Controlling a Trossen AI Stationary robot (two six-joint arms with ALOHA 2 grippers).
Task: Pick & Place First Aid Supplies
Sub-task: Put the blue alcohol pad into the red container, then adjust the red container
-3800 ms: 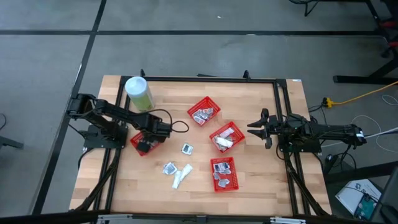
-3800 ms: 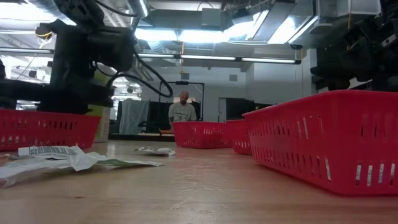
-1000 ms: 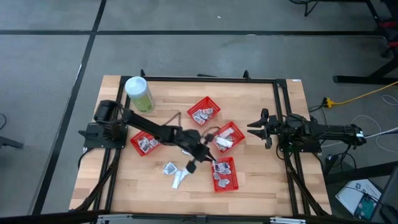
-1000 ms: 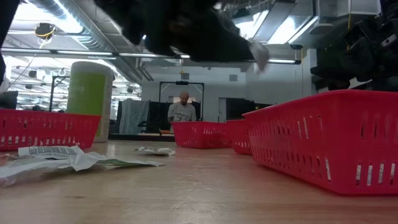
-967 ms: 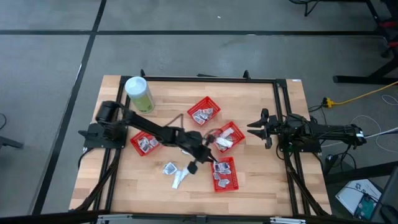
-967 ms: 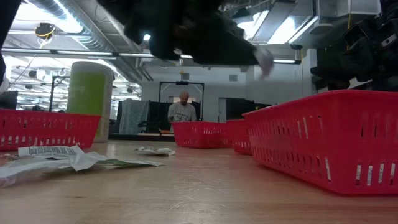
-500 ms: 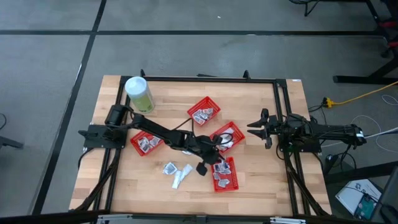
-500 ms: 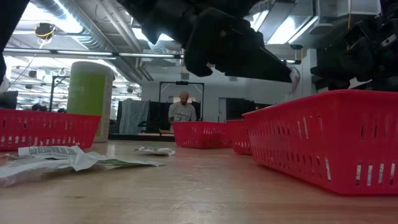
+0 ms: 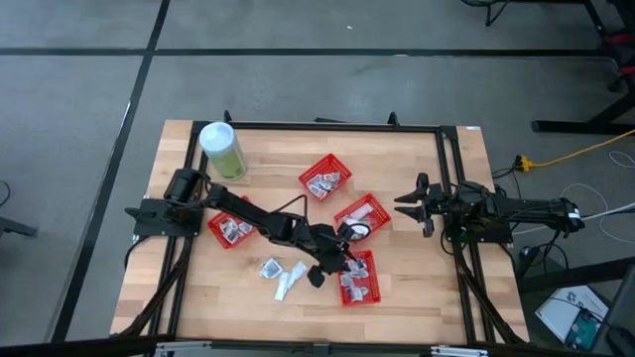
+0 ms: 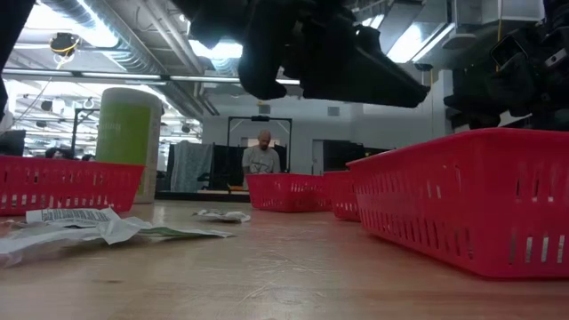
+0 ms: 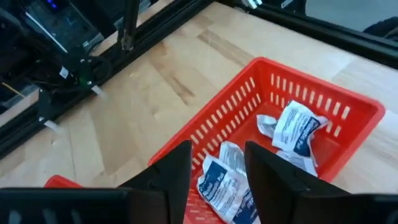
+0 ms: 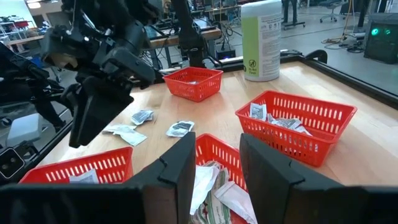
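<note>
My left gripper [image 9: 342, 260] [image 11: 217, 180] hangs open over the near red basket [image 9: 372, 294] [image 11: 311, 84], with nothing between its fingers. White-grey first aid packets [image 11: 293, 127] lie in that basket, one with blue print [image 11: 217, 185] right below the fingers. Two more packets [image 9: 270, 268] and a wrapped strip [image 9: 291, 281] lie flat on the wood to the left of this basket. My right gripper [image 9: 409, 204] [image 12: 217, 168] waits open at the table's right side, clear of everything.
Three other red baskets hold packets: one on the left [image 9: 230, 229], one farther back [image 9: 325, 177] and one in the middle [image 9: 363, 216]. A tall pale-green canister [image 9: 221, 149] stands at the far left. A person [image 10: 262, 156] sits in the room beyond.
My left gripper has carried a small white packet toward the table's right and near side, from over the left basket to above the near basket. There it has opened and let the packet go; its fingers now hold nothing.
</note>
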